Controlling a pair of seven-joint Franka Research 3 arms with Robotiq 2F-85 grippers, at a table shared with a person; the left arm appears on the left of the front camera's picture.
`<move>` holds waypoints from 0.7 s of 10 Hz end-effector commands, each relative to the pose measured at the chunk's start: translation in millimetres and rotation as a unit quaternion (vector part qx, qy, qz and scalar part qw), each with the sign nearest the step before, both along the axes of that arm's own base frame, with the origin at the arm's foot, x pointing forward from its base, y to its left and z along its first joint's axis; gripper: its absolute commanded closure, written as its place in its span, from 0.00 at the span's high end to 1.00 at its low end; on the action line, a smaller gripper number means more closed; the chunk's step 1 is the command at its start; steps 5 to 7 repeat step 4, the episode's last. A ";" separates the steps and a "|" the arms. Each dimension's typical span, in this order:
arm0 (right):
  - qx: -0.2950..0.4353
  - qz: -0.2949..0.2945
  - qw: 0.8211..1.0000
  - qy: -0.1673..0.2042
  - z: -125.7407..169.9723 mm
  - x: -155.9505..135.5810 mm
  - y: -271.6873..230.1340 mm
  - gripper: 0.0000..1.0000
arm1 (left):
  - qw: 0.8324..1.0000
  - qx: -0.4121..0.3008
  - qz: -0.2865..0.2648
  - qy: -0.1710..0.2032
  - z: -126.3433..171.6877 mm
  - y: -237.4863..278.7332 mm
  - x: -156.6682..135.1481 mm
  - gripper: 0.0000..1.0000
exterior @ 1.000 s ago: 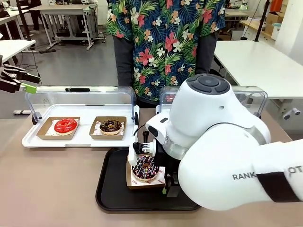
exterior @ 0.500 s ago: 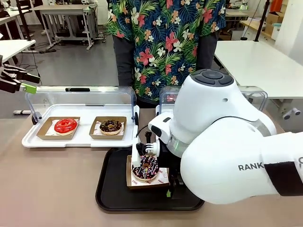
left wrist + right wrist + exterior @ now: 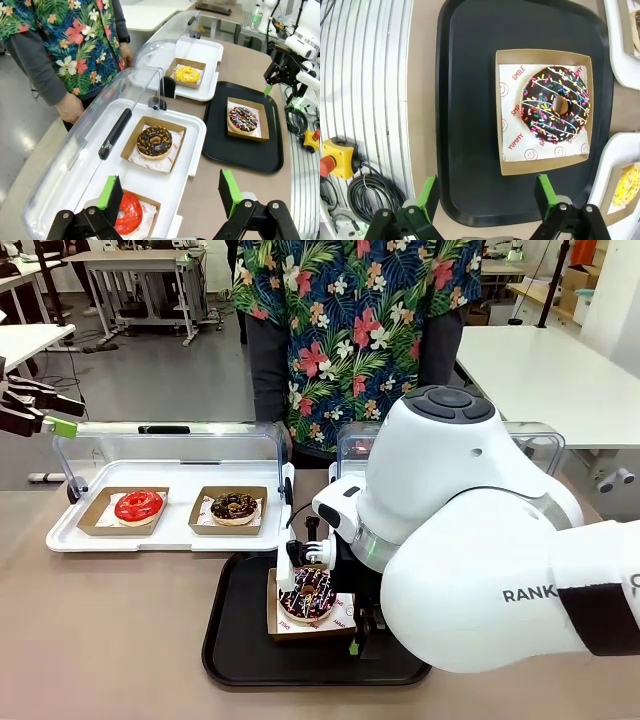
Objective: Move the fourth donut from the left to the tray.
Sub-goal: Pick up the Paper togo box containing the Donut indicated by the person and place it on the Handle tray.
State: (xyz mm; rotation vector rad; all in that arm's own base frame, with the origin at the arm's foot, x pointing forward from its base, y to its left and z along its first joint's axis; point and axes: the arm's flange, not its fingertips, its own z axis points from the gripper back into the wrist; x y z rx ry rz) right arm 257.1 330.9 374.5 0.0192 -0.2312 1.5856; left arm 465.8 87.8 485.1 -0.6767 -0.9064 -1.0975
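The fourth donut [image 3: 555, 104], chocolate glazed with coloured sprinkles, lies in its brown cardboard holder on the black tray [image 3: 465, 100]. It also appears as the donut [image 3: 307, 592] on the tray [image 3: 240, 640] and the donut [image 3: 242, 118] on the tray [image 3: 220, 140]. My right gripper [image 3: 486, 195] hangs open above the tray's near side, apart from the donut, with nothing between its green pads. From the front, my right gripper [image 3: 355, 625] sits just right of the donut under the big white arm. My left gripper [image 3: 170, 192] is open and empty, raised at the far left [image 3: 50, 412].
A white display tray [image 3: 170, 532] with its clear lid up holds a red donut [image 3: 138, 505] and a crumb-topped chocolate donut [image 3: 234, 507]. A second display tray [image 3: 210, 50] holds a yellow donut [image 3: 186, 74]. A person in a floral shirt [image 3: 350, 330] stands across the table. An emergency-stop button [image 3: 335, 157] and cables lie by the tray.
My right arm has hardly moved, and the donut stays on the tray. The right jaws stayed open. The left arm has not moved.
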 end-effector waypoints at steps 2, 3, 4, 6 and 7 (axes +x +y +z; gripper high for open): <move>-0.001 -0.009 1.000 -0.012 -0.7 0.6 2.5 1.00 | 1.000 0.002 -0.003 0.001 1.9 0.0 0.1 1.00; -0.001 -0.009 1.000 -0.012 -0.7 0.6 2.5 1.00 | 1.000 0.002 -0.003 0.001 1.9 0.0 0.1 1.00; -0.001 -0.009 1.000 -0.012 -0.7 0.6 2.5 1.00 | 1.000 0.002 -0.003 0.001 1.9 0.0 0.1 1.00; -0.001 -0.009 1.000 -0.012 -0.7 0.6 2.5 1.00 | 1.000 0.002 -0.003 0.001 1.9 0.0 0.1 1.00; -0.001 -0.009 1.000 -0.012 -0.7 0.6 2.5 1.00 | 1.000 0.002 -0.003 0.001 1.9 0.0 0.1 1.00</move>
